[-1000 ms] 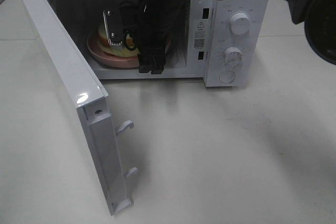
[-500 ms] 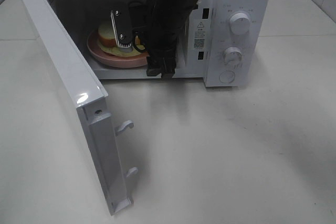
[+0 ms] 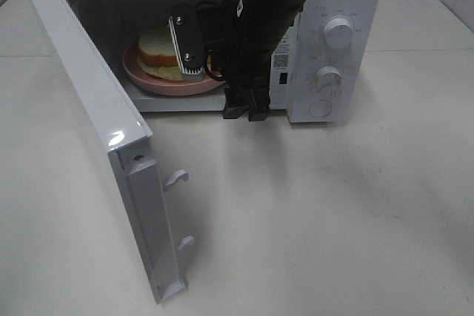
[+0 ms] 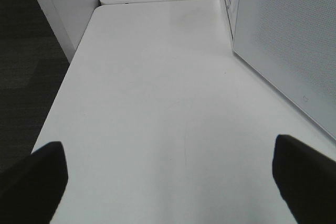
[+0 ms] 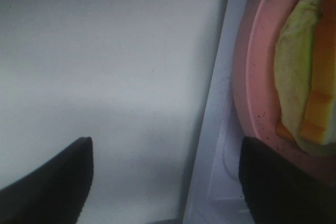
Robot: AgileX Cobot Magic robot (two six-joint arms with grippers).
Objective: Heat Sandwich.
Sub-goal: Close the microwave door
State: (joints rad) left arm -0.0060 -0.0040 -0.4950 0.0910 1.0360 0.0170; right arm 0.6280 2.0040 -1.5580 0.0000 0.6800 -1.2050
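Pale yellow-tan bread with a green leaf and orange filling makes up the small stacked sandwich [image 3: 159, 48], which lies on the round pink plate [image 3: 141, 75] inside the boxy white microwave oven [image 3: 348, 5], where it belongs for heating. The oven's flat white door [image 3: 89, 109] stands wide open, so we judge that shutting it comes next. The right gripper [image 3: 218, 90] straddles the oven's front sill, jaws spread wide and empty, one finger over the plate. The left gripper [image 4: 168, 187] hovers wide and empty above the white tabletop [image 4: 147, 103] outside the oven, seemingly parked out of the way.
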